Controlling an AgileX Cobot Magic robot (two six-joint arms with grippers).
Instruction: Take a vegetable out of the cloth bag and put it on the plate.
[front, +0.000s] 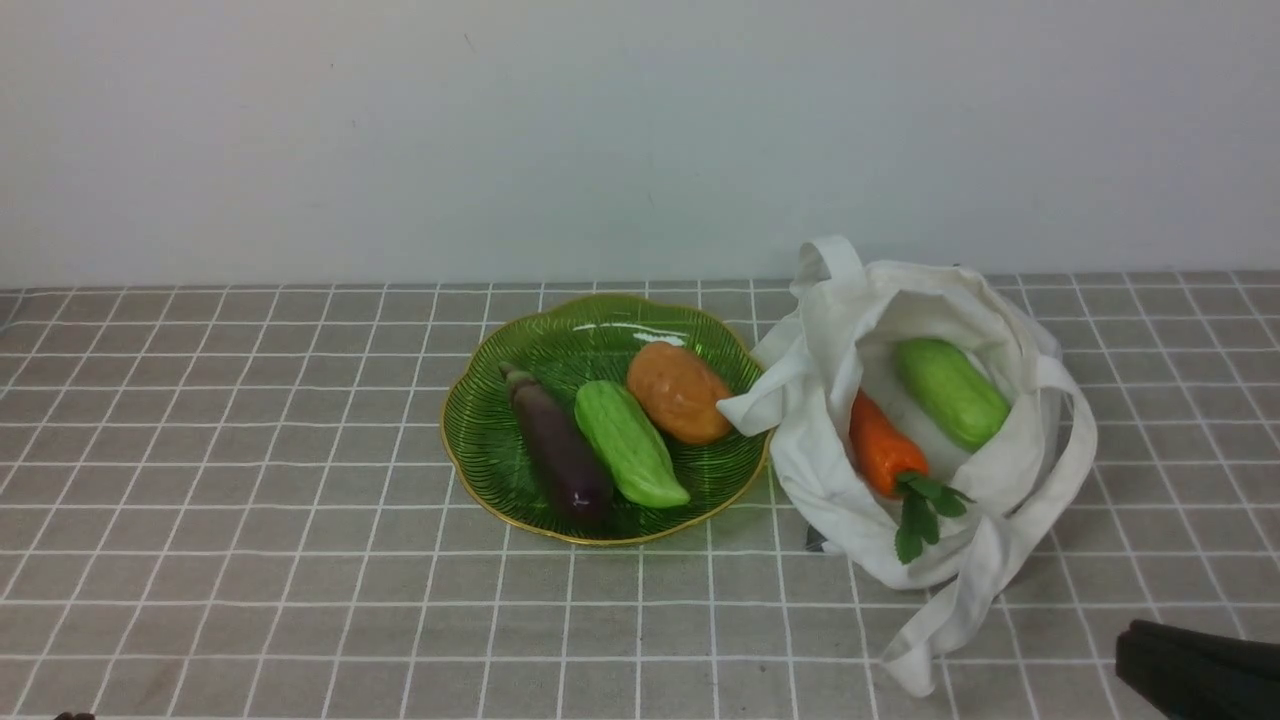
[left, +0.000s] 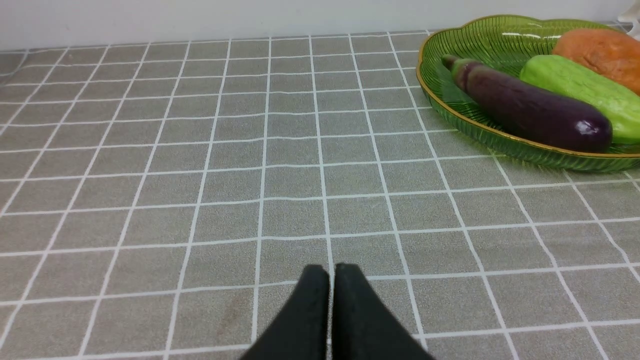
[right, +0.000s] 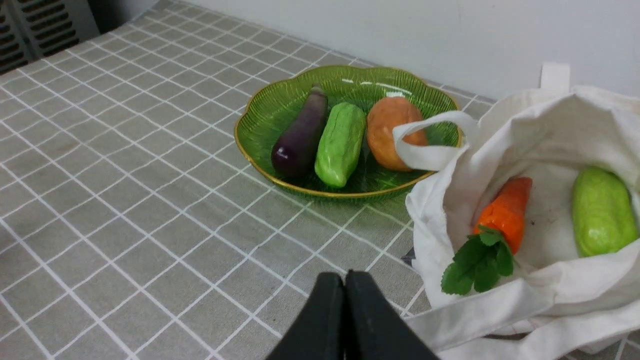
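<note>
The bright-green pointed gourd (front: 630, 443) lies on the green glass plate (front: 470, 400) between a purple eggplant (front: 558, 450) and an orange-brown round vegetable (front: 680, 392). It also shows in the left wrist view (left: 580, 90) and the right wrist view (right: 341, 144). The off-white cloth bag (front: 830, 470) lies open right of the plate. It holds a carrot (front: 882, 448) and a paler blunt green gourd (front: 950, 392). My left gripper (left: 332, 267) is shut and empty over bare table, left of the plate (left: 500, 137). My right gripper (right: 345, 274) is shut and empty, near the bag's (right: 450, 200) front edge.
The grey checked tablecloth (front: 250, 500) covers the table up to a white wall at the back. A bag strap (front: 940, 620) trails toward the front edge. Part of my right arm (front: 1195, 665) shows at the bottom right corner.
</note>
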